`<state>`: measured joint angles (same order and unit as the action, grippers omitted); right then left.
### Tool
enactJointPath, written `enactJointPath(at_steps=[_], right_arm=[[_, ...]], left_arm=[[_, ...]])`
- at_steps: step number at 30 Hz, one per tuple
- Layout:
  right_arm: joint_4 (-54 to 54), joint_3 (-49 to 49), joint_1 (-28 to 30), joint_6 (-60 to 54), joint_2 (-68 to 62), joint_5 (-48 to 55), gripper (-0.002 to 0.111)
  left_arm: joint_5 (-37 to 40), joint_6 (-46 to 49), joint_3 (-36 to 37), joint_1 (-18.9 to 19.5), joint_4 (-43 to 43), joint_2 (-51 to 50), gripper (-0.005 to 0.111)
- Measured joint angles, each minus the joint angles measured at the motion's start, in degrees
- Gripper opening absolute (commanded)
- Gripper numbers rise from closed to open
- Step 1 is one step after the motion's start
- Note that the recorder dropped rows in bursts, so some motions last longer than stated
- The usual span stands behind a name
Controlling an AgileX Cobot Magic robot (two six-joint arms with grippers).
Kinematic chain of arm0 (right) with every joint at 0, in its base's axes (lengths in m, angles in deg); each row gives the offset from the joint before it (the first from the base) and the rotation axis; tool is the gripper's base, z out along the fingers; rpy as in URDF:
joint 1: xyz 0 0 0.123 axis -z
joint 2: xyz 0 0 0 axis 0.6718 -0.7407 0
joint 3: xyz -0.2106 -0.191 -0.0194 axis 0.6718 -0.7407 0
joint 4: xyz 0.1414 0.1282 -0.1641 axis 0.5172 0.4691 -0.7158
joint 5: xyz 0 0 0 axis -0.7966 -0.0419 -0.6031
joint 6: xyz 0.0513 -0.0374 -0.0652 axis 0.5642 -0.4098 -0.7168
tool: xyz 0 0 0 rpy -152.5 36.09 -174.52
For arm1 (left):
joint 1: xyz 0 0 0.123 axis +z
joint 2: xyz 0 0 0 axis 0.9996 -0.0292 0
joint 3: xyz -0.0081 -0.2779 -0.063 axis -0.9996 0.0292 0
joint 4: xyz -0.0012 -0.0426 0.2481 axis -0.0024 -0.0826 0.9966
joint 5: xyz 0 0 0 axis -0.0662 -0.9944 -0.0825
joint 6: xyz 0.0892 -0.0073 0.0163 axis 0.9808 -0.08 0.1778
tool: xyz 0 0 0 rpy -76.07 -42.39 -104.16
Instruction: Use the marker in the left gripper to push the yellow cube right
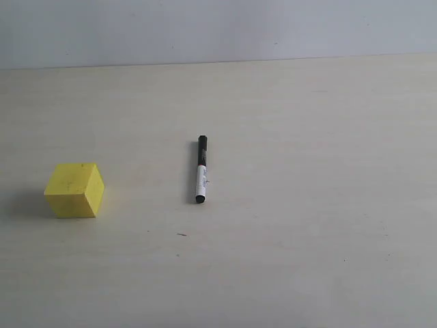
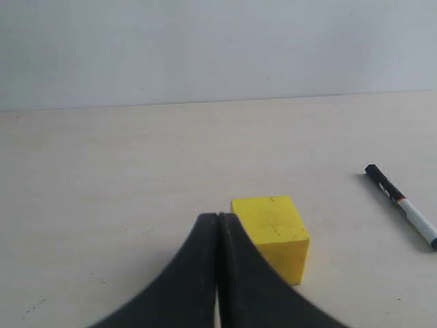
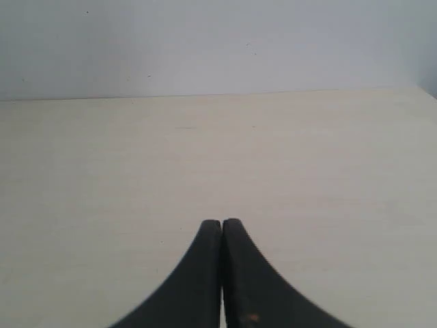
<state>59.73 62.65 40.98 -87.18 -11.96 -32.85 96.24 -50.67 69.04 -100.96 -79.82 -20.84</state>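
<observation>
The yellow cube [image 1: 74, 190] rests on the pale table at the left of the exterior view. The marker [image 1: 201, 169] lies flat near the middle, black cap toward the back wall, apart from the cube. Neither arm shows in the exterior view. In the left wrist view my left gripper [image 2: 218, 217] is shut with nothing between its fingers; the yellow cube [image 2: 273, 229] sits just beyond and beside its tips, and the marker [image 2: 401, 204] lies farther off. My right gripper [image 3: 222, 223] is shut and empty over bare table.
The pale table [image 1: 307, 225] runs back to a plain grey-white wall [image 1: 218, 27]. A tiny dark speck [image 1: 181, 234] lies in front of the marker.
</observation>
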Motion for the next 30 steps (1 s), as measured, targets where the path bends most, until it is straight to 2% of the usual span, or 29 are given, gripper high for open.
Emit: enactJointPath(at_steps=[4, 10, 15, 17, 20, 23, 26, 30], right_arm=[[0.00, 0.00, 0.00, 0.00, 0.00, -0.11, 0.000], [0.00, 0.00, 0.00, 0.00, 0.00, -0.11, 0.000], [0.00, 0.00, 0.00, 0.00, 0.00, -0.11, 0.000], [0.00, 0.00, 0.00, 0.00, 0.00, -0.11, 0.000], [0.00, 0.00, 0.00, 0.00, 0.00, -0.11, 0.000], [0.00, 0.00, 0.00, -0.12, 0.00, -0.11, 0.000], [0.00, 0.00, 0.00, -0.12, 0.00, -0.11, 0.000], [0.00, 0.00, 0.00, -0.12, 0.00, -0.11, 0.000]], left_arm=[[-1.89, 0.33, 0.00, 0.00, 0.96, 0.00, 0.000], [-15.72, -12.80, 0.13, 0.00, -6.03, 0.00, 0.000], [-25.77, -16.21, 0.13, 0.00, -6.94, 0.00, 0.000], [-32.11, -17.33, 0.23, 0.00, -6.94, 0.00, 0.000], [-45.61, -19.35, 0.26, 0.00, -7.05, 0.00, 0.000], [-52.37, -19.93, -2.96, 0.00, -9.35, -0.17, 0.000], [-48.43, -16.41, -12.85, 0.00, -16.80, -4.09, 0.000], [-32.69, -0.54, -28.75, 0.00, -27.77, -17.58, 0.000]])
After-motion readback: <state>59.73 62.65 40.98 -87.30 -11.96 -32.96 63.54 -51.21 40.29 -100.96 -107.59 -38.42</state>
